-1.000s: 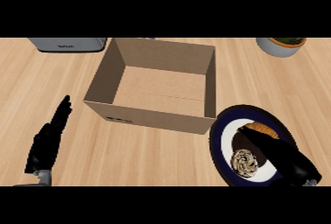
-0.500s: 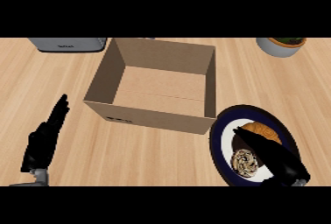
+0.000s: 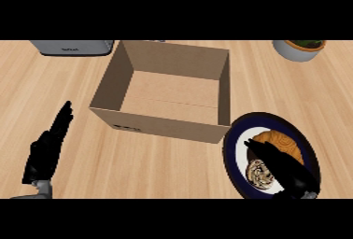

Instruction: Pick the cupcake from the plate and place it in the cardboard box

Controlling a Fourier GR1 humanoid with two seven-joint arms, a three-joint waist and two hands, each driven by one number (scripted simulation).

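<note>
The right hand's fingers (image 3: 258, 148) are lying nearly straight over the dark-rimmed plate (image 3: 234, 140) at lower right, closing on nothing; the right hand (image 3: 286, 172) is hovering just beside the cupcake (image 3: 257, 172). The cardboard box (image 3: 165, 123) is sitting open at centre. At lower left, the left hand (image 3: 47, 151) is resting, fingers straight.
</note>
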